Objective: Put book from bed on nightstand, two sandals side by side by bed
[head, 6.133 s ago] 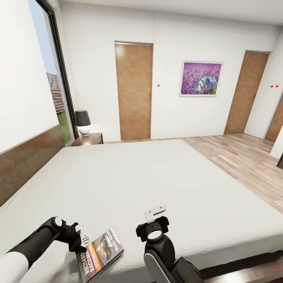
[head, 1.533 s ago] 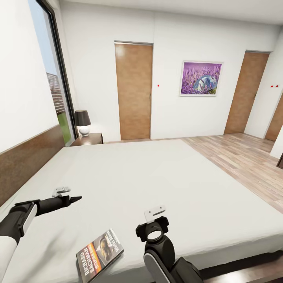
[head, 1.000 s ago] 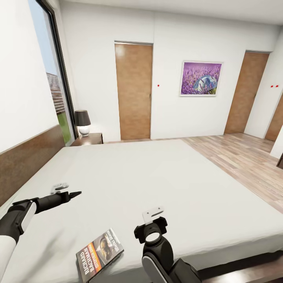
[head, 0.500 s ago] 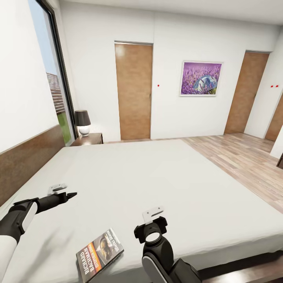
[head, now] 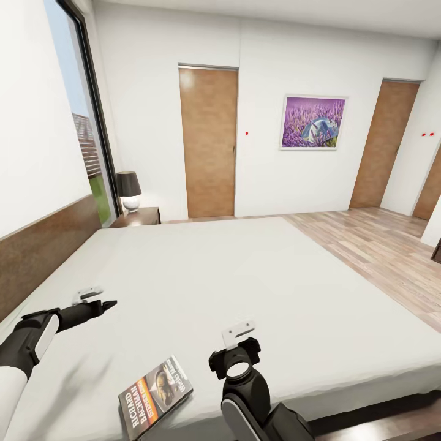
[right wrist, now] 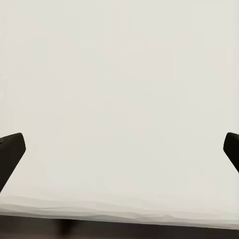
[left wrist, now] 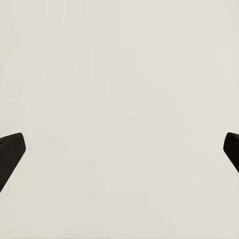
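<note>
The book [head: 155, 396] lies flat on the near corner of the bed [head: 233, 288], cover up, close to the mattress edge. My right pincer [head: 240, 334] hovers just beside it, toward the middle of the mattress, its fingers [right wrist: 11, 152] spread wide with only pale sheet between them. My left pincer [head: 110, 304] hangs over the mattress well apart from the book, farther up toward the headboard [head: 43, 254]; through its own camera the fingers [left wrist: 10, 154] also stand wide apart, holding nothing. Beyond the far corner of the bed a nightstand [head: 139, 216] carries a lamp [head: 128, 191]. Past it are a brown door [head: 208, 142], the lavender picture [head: 313, 122] and the plank floor [head: 380, 251].
</note>
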Robot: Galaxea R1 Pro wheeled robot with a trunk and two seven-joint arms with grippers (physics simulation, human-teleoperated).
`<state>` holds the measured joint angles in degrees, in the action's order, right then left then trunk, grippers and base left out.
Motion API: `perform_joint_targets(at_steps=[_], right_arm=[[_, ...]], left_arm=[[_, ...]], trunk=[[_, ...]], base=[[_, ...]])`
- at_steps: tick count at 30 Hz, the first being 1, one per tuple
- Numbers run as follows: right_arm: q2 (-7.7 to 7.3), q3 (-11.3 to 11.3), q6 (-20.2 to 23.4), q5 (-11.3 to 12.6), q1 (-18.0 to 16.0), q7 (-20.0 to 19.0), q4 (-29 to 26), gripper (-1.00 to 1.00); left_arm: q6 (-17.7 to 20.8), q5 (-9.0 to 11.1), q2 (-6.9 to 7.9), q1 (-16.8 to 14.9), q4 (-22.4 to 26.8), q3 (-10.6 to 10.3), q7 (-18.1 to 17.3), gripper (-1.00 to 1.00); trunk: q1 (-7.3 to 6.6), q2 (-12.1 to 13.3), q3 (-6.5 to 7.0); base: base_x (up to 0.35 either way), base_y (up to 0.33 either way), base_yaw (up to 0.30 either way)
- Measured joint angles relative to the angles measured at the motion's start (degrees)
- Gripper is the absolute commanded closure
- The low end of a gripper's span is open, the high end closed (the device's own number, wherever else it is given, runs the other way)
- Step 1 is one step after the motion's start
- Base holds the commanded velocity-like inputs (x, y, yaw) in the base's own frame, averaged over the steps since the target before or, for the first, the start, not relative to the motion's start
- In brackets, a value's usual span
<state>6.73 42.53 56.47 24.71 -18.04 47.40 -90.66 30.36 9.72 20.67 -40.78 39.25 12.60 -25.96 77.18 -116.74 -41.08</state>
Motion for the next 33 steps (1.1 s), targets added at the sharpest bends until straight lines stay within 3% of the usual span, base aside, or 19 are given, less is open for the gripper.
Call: perform_joint_targets(at_steps=[33], right_arm=[[0.05, 0.1, -0.1, 0.0, 0.0, 0.6, -0.1, -1.00]], left_arm=[[0.0, 0.1, -0.04, 0.0, 0.6, -0.1, 0.2, -1.00]], trunk=[[0.00, 0.0, 0.00]], base=[[0.000, 0.000, 0.000]])
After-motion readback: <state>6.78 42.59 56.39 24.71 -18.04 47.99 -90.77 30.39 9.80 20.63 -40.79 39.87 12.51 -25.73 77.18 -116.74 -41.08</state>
